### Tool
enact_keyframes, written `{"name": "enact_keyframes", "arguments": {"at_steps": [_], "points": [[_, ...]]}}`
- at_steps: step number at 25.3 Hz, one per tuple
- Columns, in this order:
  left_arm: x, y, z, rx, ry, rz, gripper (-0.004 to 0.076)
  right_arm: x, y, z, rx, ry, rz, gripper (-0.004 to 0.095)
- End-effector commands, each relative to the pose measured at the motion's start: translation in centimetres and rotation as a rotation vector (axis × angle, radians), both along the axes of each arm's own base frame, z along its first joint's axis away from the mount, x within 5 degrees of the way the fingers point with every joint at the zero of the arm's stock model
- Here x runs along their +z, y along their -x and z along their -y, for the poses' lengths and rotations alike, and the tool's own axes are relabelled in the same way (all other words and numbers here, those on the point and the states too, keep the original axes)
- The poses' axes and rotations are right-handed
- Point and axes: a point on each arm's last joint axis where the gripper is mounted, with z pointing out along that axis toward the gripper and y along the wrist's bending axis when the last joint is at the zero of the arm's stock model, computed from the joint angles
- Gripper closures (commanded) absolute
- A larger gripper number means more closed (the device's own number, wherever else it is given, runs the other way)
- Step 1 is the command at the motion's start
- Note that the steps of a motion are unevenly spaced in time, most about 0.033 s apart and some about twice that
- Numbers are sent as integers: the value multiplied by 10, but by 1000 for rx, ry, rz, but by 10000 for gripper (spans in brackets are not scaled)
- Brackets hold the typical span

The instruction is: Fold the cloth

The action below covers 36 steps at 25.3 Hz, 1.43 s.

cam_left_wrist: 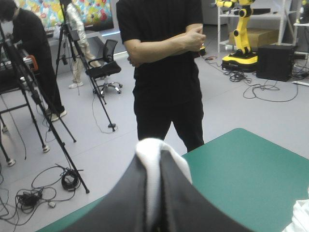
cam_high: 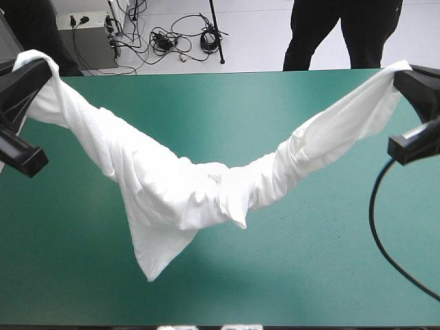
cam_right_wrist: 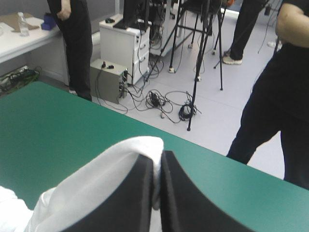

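The white T-shirt [cam_high: 199, 185] hangs lifted above the teal-green table [cam_high: 330, 275], stretched between both arms and sagging in the middle, one corner drooping toward the table's near side. At the far left, my left gripper [cam_high: 36, 65] is shut on one end of it; in the left wrist view a fold of T-shirt [cam_left_wrist: 155, 159] pokes out between the black fingers of the left gripper [cam_left_wrist: 153, 153]. My right gripper [cam_high: 404, 74] at the far right is shut on the other end; white T-shirt [cam_right_wrist: 111, 179] drapes over one finger of the right gripper [cam_right_wrist: 159, 157].
Bare teal-green cover lies all round under the hanging T-shirt. Both arms are raised near the table's far corners.
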Motion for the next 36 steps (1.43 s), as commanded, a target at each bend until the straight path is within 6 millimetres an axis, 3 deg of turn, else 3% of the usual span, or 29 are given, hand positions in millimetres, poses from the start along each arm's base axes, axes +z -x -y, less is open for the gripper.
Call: {"name": "enact_keyframes", "arguments": {"at_steps": [1,4,10,12,15,21,26,31,36], "points": [[11,27,-6,2,-2,83,733,14,35,3,35,-63,127,925],[3,27,-17,101,-6,-1,733,9,38,2,44,-60,76,925],[-43,-13,-6,86,-109,-267,733,-45,-11,-6,37,-28,-218,925],[-70,-40,1,99,-156,-373,733,-76,-38,-8,9,15,-337,925],[-108,-96,14,151,-223,-467,733,-113,-82,-6,-90,93,-422,925],[-146,-183,35,219,-298,-473,733,-137,-152,-3,-227,200,-384,925],[-195,-250,49,275,-396,-516,733,-167,-200,-9,-240,241,-431,925],[-238,-292,61,280,-458,-557,733,-201,-239,-13,-247,303,-500,925],[-253,-313,59,304,-388,-546,733,-225,-261,-12,-259,326,-547,925]]}}
